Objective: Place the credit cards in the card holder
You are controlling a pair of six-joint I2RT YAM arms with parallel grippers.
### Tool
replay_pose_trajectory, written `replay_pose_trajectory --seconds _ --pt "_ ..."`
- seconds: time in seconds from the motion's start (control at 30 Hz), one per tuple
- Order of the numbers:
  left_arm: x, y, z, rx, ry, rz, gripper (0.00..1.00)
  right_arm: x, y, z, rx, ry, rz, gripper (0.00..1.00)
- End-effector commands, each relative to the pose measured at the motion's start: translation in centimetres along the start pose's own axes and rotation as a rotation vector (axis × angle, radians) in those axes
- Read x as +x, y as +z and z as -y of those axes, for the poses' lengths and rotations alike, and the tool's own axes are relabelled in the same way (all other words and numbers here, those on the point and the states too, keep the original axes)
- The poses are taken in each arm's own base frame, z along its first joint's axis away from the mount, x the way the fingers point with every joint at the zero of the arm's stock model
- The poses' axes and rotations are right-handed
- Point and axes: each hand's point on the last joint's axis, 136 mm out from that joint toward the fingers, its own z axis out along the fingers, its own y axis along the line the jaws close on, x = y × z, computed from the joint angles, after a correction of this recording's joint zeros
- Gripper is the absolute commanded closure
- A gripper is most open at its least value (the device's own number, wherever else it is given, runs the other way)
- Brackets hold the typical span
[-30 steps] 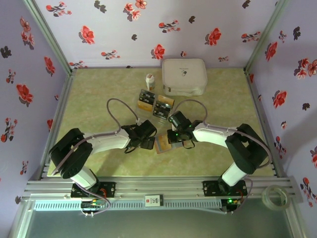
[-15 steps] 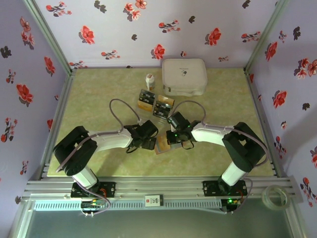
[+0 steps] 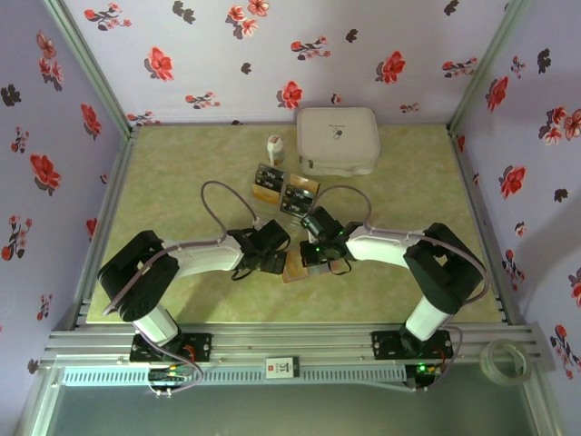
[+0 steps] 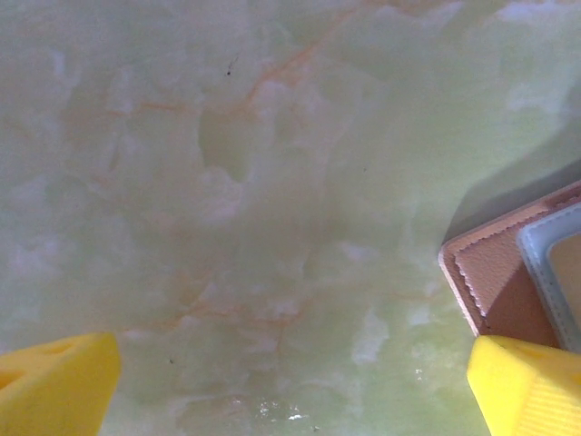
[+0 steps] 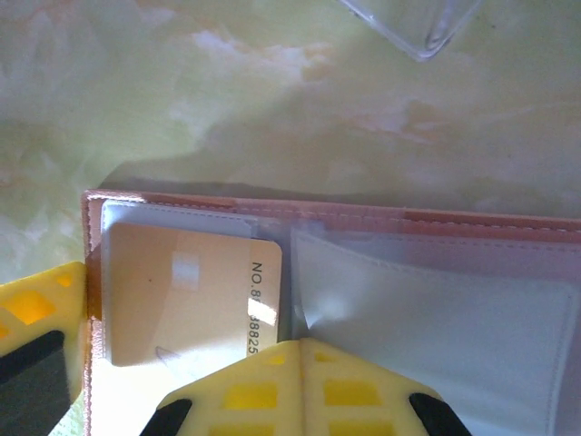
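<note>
1. The card holder (image 3: 296, 267) lies open and flat on the green marbled worktop (image 3: 172, 182), near the front and between the two arms. In the right wrist view, one clear pocket holds a gold-orange card (image 5: 177, 300) with printed digits along its edge. The pocket beside it shows pale grey lining.
2. The right tool (image 5: 300, 386) is clenched, its yellow fingers pressed together. The tips are over the middle of the holder, where the two pockets meet. I cannot tell whether they pinch any of the sleeve.
3. The left tool (image 4: 290, 391) is released, with its jaws spread wide over bare worktop and nothing between them. Its right finger (image 4: 531, 391) sits just beside a stitched corner of the holder.
4. Beyond the holder, the loose credit cards (image 3: 298, 194) lie in a small cluster, black ones and gold-orange ones close together.
5. Farther back, a small white bottle (image 3: 274, 147) stands upright.
6. A big white rounded case (image 3: 338, 139) sits just beside the bottle, near the flowered back wall.
</note>
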Motion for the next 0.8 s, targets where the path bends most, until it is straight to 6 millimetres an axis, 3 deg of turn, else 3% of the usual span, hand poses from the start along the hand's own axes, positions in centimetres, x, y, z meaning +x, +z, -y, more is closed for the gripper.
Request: replay_pose_trajectory --seconds 0.0,0.13,0.57,0.7,0.77 --pt "0.4 0.8 0.0 0.002 0.017 -0.013 0.00 0.1 0.5 -1.3 -0.035 0.003 -0.017 0.97" --pt "0.4 0.6 -0.5 -0.004 0.013 -0.010 0.00 0.1 0.6 -1.5 -0.040 0.011 -0.018 0.97" --pt "-1.2 -1.6 -5.8 -0.029 -0.117 0.045 0.00 -0.6 0.9 -3.9 -0.133 0.121 0.044 0.96" --pt "-1.3 -2.1 -6.0 -0.022 -0.121 0.048 0.00 -1.4 -0.2 -4.5 -0.148 0.127 0.082 0.95" --pt "-1.4 -2.3 -5.9 -0.012 -0.122 0.051 0.00 -1.8 -1.3 -4.4 -0.137 0.118 0.109 0.90"
